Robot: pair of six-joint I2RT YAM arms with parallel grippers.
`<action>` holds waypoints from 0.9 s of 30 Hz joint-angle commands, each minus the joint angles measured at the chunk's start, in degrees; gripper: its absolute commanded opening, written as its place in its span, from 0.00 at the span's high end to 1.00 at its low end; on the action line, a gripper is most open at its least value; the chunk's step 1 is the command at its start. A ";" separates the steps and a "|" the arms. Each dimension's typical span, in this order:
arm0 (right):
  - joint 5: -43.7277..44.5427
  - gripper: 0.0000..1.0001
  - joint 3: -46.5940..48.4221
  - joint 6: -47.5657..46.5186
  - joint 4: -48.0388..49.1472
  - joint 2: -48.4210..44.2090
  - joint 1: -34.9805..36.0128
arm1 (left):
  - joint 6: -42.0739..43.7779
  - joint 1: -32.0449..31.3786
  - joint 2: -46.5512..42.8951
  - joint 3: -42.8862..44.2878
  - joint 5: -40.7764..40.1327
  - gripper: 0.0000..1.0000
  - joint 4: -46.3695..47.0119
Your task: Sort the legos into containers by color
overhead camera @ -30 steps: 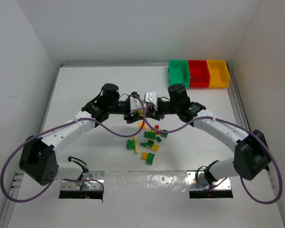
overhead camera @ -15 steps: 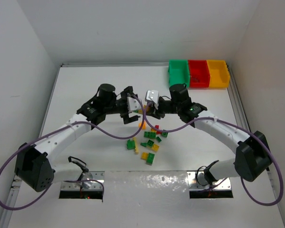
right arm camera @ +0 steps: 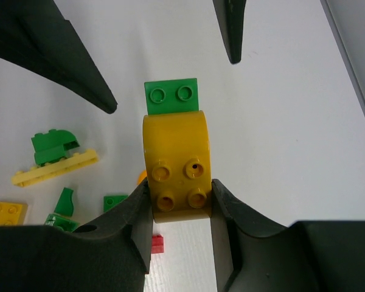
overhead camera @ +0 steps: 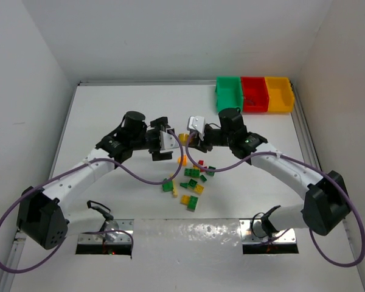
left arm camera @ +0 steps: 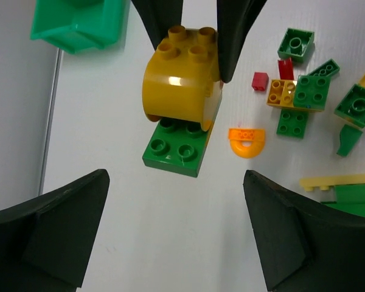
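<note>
A white table (overhead camera: 109, 109) sits boxed in by plain white walls (overhead camera: 170, 36) under even light.

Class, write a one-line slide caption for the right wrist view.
Right claw grips a yellow arched brick with a green brick attached.

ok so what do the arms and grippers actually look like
Both the left arm and right arm have white links with chunky black joints, and a purple cable loops along each. The left gripper and right gripper have black tapered fingers.

Top camera high at near edge, looking down; wrist cameras close, opposed, sharing yellow-green stack (left arm camera: 179, 91).
</note>
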 commanded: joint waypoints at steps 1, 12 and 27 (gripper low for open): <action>-0.75 1.00 -0.58 -0.85 1.32 -2.32 0.28 | -0.20 0.40 1.55 0.53 3.91 0.11 4.04; -0.30 1.00 -2.17 -0.94 1.58 -3.38 0.28 | -1.34 -0.03 5.43 4.31 10.25 0.38 2.91; 0.22 1.00 -2.34 -0.68 1.85 -3.29 0.28 | -4.16 -1.00 5.95 3.43 8.94 0.83 5.37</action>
